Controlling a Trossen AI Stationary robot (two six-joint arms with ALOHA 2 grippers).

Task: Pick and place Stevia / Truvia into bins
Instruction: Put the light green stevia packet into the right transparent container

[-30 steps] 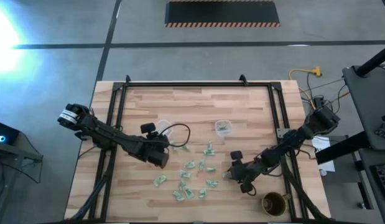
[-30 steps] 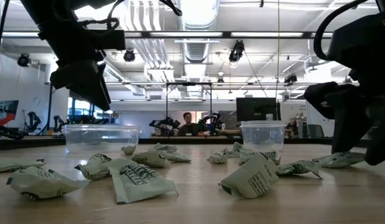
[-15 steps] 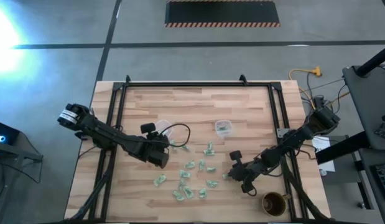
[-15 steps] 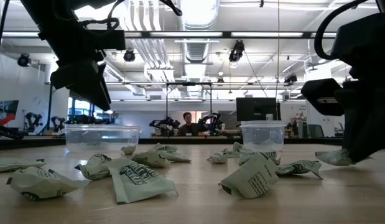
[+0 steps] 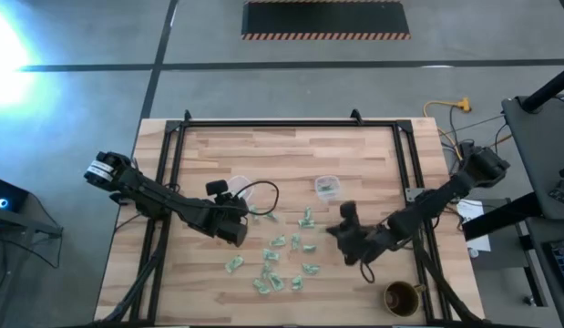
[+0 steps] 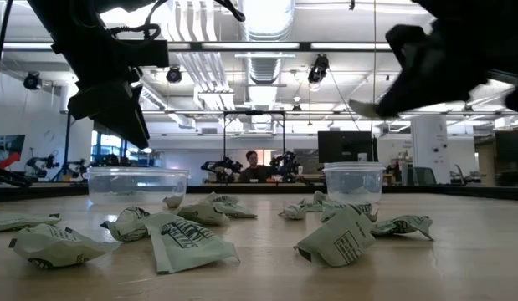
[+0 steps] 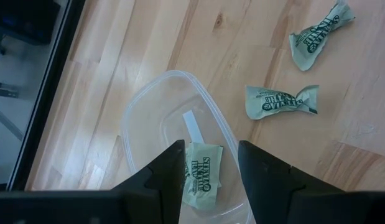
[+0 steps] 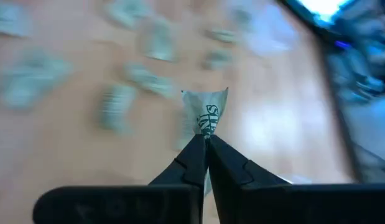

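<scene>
The right gripper point(image 8: 203, 146) pinches a Stevia packet point(image 8: 206, 115) above the table, mid-carry; next it likely needs the smaller bin point(image 5: 328, 187). The left gripper point(image 7: 209, 163) hangs open over the larger bin point(image 7: 148, 118).

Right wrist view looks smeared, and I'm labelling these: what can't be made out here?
- Right wrist view: blur hides the print on the loose packets; only the green-and-white paper packet pinched in the right gripper reads clearly.
- Left wrist view: left gripper partly covers the clear plastic tub.
</scene>
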